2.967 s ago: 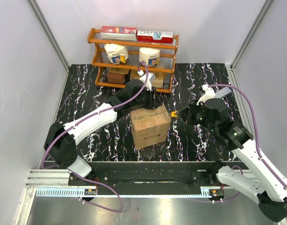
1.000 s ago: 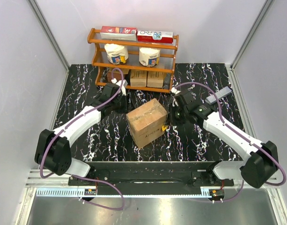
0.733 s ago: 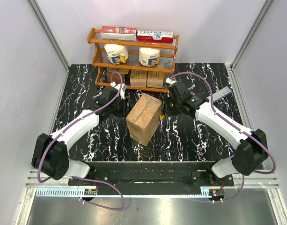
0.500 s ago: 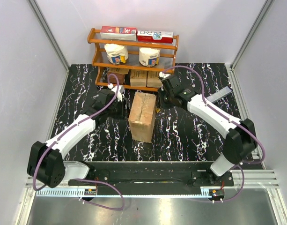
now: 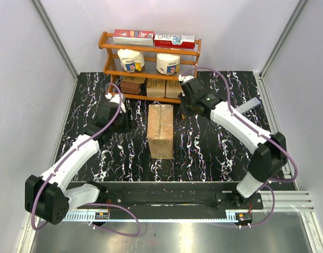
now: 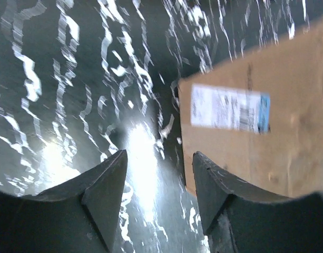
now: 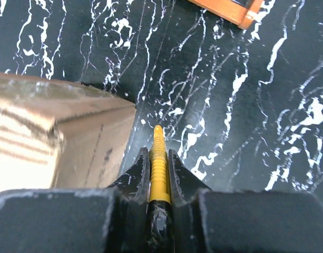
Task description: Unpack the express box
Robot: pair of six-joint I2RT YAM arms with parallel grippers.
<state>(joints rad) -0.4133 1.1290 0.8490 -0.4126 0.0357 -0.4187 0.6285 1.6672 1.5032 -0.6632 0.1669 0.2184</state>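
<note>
The express box (image 5: 161, 130), brown cardboard with a taped top seam, stands in the middle of the black marbled table with its long side running away from me. In the left wrist view its side with the white label (image 6: 229, 108) fills the right. My left gripper (image 5: 124, 118) is open and empty just left of the box; its jaws (image 6: 158, 168) stand wide apart over bare table. My right gripper (image 5: 185, 109) is at the box's far right corner, shut on a yellow ridged cutter (image 7: 158, 153) whose tip points at the table beside the box (image 7: 56, 142).
A wooden rack (image 5: 150, 50) stands at the back with red packets on top, two white tubs, and small brown cartons (image 5: 164, 88) on its lowest shelf. Its corner shows in the right wrist view (image 7: 229, 10). A flat grey thing (image 5: 249, 106) lies at the right.
The box has turned from a diagonal lie to straight lengthwise. My right gripper swung around to its far right corner with the cutter. My left gripper drew back to the left.
</note>
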